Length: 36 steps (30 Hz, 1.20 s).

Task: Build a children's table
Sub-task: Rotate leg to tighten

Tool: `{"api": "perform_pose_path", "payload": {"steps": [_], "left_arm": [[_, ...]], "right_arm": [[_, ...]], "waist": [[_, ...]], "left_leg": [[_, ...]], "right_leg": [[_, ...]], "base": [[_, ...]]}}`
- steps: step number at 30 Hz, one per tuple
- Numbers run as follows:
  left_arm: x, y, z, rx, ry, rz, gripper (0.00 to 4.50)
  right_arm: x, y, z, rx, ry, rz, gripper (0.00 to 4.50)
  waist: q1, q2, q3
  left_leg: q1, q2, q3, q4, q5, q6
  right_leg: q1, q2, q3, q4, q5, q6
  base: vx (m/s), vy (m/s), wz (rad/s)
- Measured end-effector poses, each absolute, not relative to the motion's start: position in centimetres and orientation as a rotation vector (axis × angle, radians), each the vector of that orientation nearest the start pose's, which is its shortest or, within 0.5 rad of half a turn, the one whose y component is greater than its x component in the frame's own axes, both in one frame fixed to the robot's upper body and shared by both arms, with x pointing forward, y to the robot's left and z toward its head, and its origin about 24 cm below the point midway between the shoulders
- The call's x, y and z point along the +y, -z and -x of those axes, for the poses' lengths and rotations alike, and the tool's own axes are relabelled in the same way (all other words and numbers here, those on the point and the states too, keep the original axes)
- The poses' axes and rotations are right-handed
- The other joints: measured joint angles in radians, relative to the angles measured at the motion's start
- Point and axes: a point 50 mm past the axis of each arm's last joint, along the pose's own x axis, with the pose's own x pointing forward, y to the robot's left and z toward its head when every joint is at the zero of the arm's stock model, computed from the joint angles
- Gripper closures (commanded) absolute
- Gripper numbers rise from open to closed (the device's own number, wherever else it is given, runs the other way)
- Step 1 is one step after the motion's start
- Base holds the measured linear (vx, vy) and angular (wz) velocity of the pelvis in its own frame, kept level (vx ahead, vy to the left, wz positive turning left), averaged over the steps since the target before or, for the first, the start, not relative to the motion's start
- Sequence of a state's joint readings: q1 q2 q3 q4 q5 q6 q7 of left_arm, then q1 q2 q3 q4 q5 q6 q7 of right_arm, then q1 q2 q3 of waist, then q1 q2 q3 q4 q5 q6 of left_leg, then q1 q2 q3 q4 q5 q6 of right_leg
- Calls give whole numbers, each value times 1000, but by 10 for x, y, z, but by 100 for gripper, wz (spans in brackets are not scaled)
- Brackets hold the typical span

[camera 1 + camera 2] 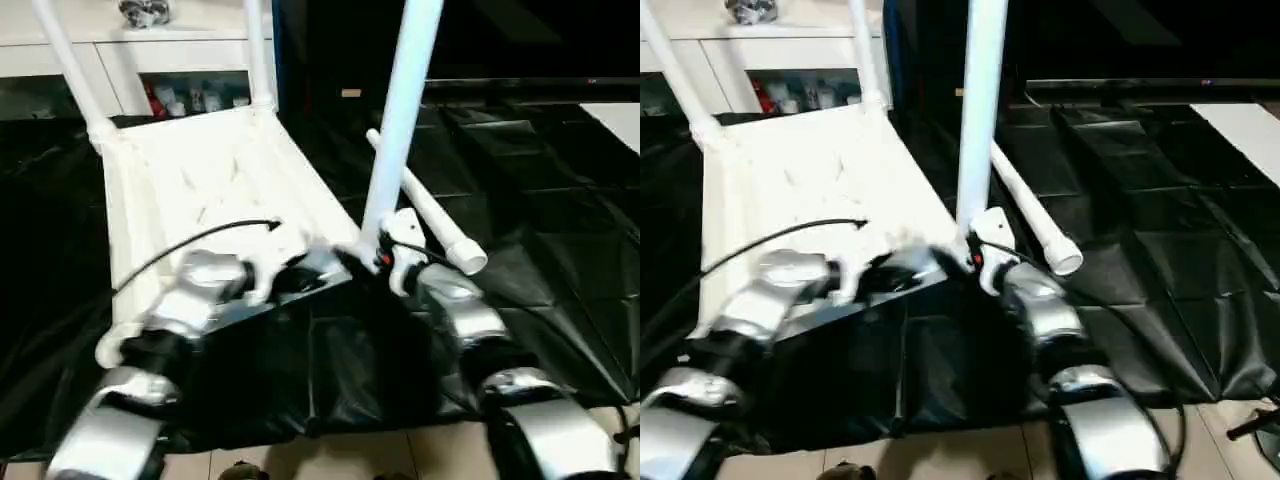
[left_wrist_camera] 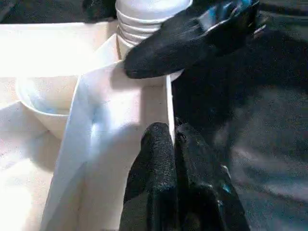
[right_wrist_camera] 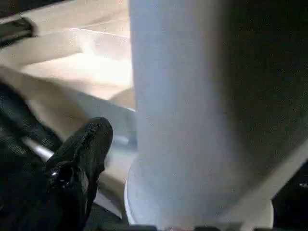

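Note:
The children's table top (image 1: 200, 180) lies upside down on a black sheet, ribbed underside up. Two white legs (image 1: 70, 70) (image 1: 258, 50) stand in its far corners. A third leg (image 1: 400, 110) stands upright in the near right corner socket. My right gripper (image 1: 385, 255) is open around that leg's base, and one finger (image 3: 82, 154) stands a little apart from the tube. A fourth leg (image 1: 430, 215) lies on the sheet to the right. My left gripper (image 2: 171, 154) is shut on the table top's near rim wall (image 2: 168, 101), close to that corner.
The black sheet (image 1: 540, 200) covers a work table around the table top, with pale floor tiles (image 1: 380, 450) below its near edge. A white cabinet (image 1: 180, 55) with small items inside stands behind the far legs. A black cable (image 1: 190, 245) loops over my left forearm.

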<state>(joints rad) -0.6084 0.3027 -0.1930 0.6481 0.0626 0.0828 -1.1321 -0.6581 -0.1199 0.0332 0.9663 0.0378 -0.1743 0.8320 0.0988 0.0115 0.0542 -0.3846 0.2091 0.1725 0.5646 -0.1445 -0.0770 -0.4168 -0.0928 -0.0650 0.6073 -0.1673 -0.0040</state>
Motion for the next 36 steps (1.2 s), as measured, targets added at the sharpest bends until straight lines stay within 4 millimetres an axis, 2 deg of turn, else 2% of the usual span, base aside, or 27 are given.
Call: {"api": "perform_pose_path", "payload": {"steps": [5, 10, 12, 15, 17, 19, 23, 29, 31, 34, 36], "left_arm": [[146, -53, -317, 442, 1339, -341, 450], [156, -54, -311, 481, 1432, -365, 450], [158, -55, -310, 491, 1455, -371, 450], [158, -56, -308, 498, 1488, -377, 450], [159, -56, -307, 501, 1503, -373, 450], [159, -56, -306, 504, 1514, -367, 450], [159, -55, -304, 512, 1535, -363, 450], [159, -55, -304, 517, 1531, -354, 450], [157, -54, -306, 508, 1497, -352, 450], [153, -53, -310, 492, 1426, -354, 450], [147, -50, -316, 485, 1342, -347, 450]], "right_arm": [[-115, -34, -322, 228, -1224, 145, 43], [-114, -35, -311, 272, -1411, 142, 43], [-113, -36, -309, 281, -1456, 140, 74], [-114, -37, -307, 298, -1499, 140, 77], [-115, -38, -305, 305, -1522, 132, 115], [-115, -38, -305, 308, -1528, 129, 116], [-115, -39, -302, 325, -1553, 117, 155], [-116, -37, -300, 333, -1538, 98, 171], [-117, -36, -302, 328, -1483, 82, 172], [-119, -34, -308, 319, -1359, 58, 173], [-115, -30, -317, 301, -1186, 18, 174]], "waist": [[20, 0, 0], [37, 0, 0], [44, 0, 0], [49, 0, 0], [49, 0, 0], [50, 0, 0], [52, 0, 0], [53, 0, 0], [54, 0, 0], [46, -1, 0], [36, -1, 0]], "left_leg": [[-1, 0, 1, 1, 0, 0], [0, 0, 1, 1, 0, 0], [0, 0, 1, 1, 0, 0], [0, 0, 1, 1, 0, 0], [0, 0, 1, 1, 0, 0], [0, 0, 1, 1, 0, 0], [0, 0, 1, 1, 0, 0], [0, 0, 0, 1, 0, 0], [0, 0, 0, 1, 0, 0], [2, 0, 0, 1, 0, 0], [7, -1, 0, 1, 0, 0]], "right_leg": [[0, -1, 0, 0, 0, 0], [2, -1, 1, 0, 0, 0], [2, -1, 1, 1, 0, 0], [2, -2, 2, 1, 0, 0], [2, -2, 2, 1, 0, 0], [2, -2, 2, 1, 0, 0], [2, -2, 2, 1, -1, 1], [3, -2, 2, 2, -1, 1], [4, -2, 2, 2, 0, 1], [4, -2, 1, 3, -3, 5], [7, -2, 2, 2, -3, 5]], "base": [[0, 0, 0], [0, 0, 0], [0, 0, 0], [0, 0, 0], [0, 0, 0], [0, 0, 0], [0, 0, 0], [0, 0, 0], [0, 0, 0], [0, 0, 0], [0, 0, 0]]}}
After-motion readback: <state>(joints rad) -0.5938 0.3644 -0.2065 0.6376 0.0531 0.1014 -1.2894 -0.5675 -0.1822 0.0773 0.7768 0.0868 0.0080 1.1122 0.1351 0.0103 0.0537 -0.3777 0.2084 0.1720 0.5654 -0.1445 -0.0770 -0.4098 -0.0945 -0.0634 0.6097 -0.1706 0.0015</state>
